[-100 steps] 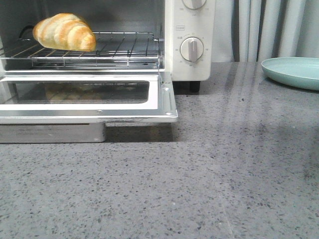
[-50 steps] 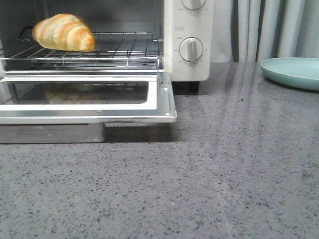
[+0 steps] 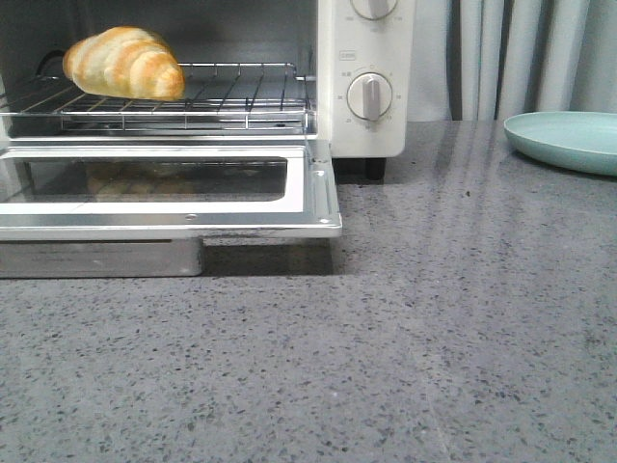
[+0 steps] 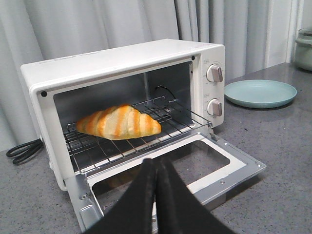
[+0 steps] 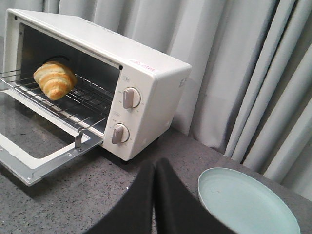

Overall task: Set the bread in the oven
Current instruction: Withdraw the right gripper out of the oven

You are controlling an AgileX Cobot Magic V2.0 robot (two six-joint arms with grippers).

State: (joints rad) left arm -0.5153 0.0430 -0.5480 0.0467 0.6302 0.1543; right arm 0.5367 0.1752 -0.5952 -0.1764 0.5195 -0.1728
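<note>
Bread (image 3: 123,63) on the wire rack (image 3: 231,96) inside the oven (image 3: 362,77), toward the left side of the cavity, touching the rack wires, nothing gripping it. Same in left wrist view: bread (image 4: 118,123) lying lengthwise across the rack (image 4: 161,122), roughly mid-cavity, pointed ends out to either side. Right wrist view agrees: bread (image 5: 54,79) seated on the rack, well inside the oven (image 5: 146,78) opening. Oven door (image 3: 174,203) dropped fully open, lying about flat, glass window facing up, faint reflection of the bread in the glass. Metal tray (image 3: 96,258) under the door edge on the grey speckled countertop (image 3: 386,367). Two dials (image 3: 370,95) on the right control panel, upper one cut off by the frame edge in front view. Teal plate (image 3: 569,140) off to the right on the counter, well apart from the oven, nothing on it. Black cable (image 4: 22,148) coiled beside the oven's far side in left wrist view. Left gripper (image 4: 155,165) hovering out in front of the open door, fingers pressed together, holding nothing. Right gripper (image 5: 154,168) above the counter between oven and plate (image 5: 246,202), fingers likewise closed tight, nothing between them. Neither gripper visible in front view. Grey curtain (image 5: 243,63) behind everything.
</note>
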